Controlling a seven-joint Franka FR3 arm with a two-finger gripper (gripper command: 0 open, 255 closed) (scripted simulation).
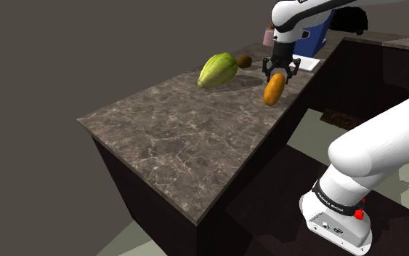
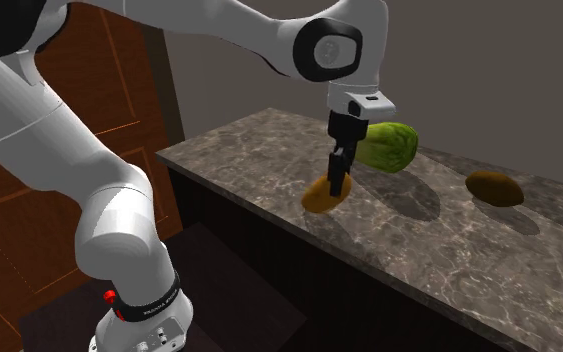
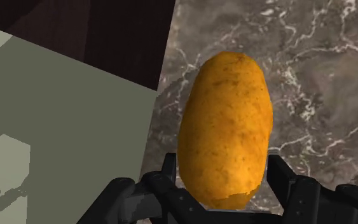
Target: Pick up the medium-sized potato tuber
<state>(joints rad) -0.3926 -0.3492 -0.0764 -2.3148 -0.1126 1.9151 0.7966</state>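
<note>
Near the edge of the dark, white-veined stone countertop [image 1: 173, 138], the black gripper [image 1: 277, 78] points downward with its two fingers closed on the upper end of the potato [image 1: 273, 92], an orange-brown oval tuber with darker speckles. In the second exterior view the potato [image 2: 323, 196] hangs tilted below the gripper [image 2: 339, 183], right by the counter's front edge and seemingly a little clear of the surface, though contact with the stone cannot be ruled out. The wrist view shows the fingers [image 3: 287, 183] pressing the potato [image 3: 225, 121] from both sides, with the veined stone behind it and a grey-green floor [image 3: 56, 127] past the counter's edge. A larger pale green ribbed fruit [image 1: 217, 70] lies on the counter just beyond the gripper, towards the shoulder view's left, apart from the potato. A small brown oval fruit [image 1: 244, 61] sits just past the green one; in the second exterior view it [image 2: 495, 188] lies well apart towards the right. A flat white sheet [image 1: 306, 64] rests on the counter behind the gripper. The white arm [image 2: 59, 130] rises from its stand [image 1: 337, 218] and arches over to the counter
</note>
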